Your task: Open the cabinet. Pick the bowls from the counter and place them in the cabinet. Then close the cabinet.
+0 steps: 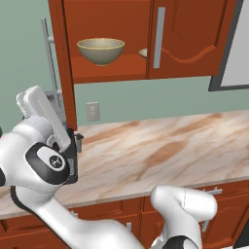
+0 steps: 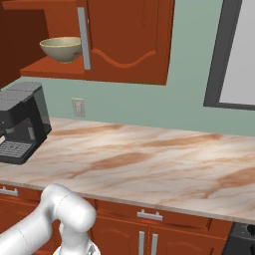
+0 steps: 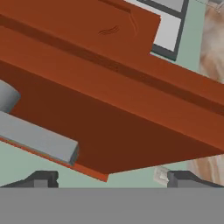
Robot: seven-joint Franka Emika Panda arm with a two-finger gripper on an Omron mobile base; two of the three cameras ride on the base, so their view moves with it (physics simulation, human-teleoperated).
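The cabinet [image 1: 189,39] hangs on the wall with its left door [image 1: 62,63] swung open and its right door shut. A deep tan bowl [image 1: 100,50] stands on the cabinet's shelf, and it also appears as the bowl [image 2: 61,48] in the right base view. The rim of a second bowl [image 1: 143,52] peeks out from behind the shut door. My gripper [image 1: 77,141] is low beside the open door's bottom edge, above the counter [image 1: 160,146]. In the hand view my gripper [image 3: 111,179] is open and holds nothing, close to the door panel [image 3: 109,109] and its silver handle [image 3: 39,138].
A black coffee machine [image 2: 20,124] stands on the counter [image 2: 149,159] at the left. A wall outlet [image 1: 92,111] sits under the cabinet. A dark-framed window [image 2: 239,55] is at the right. Drawers [image 2: 149,216] run below the counter edge.
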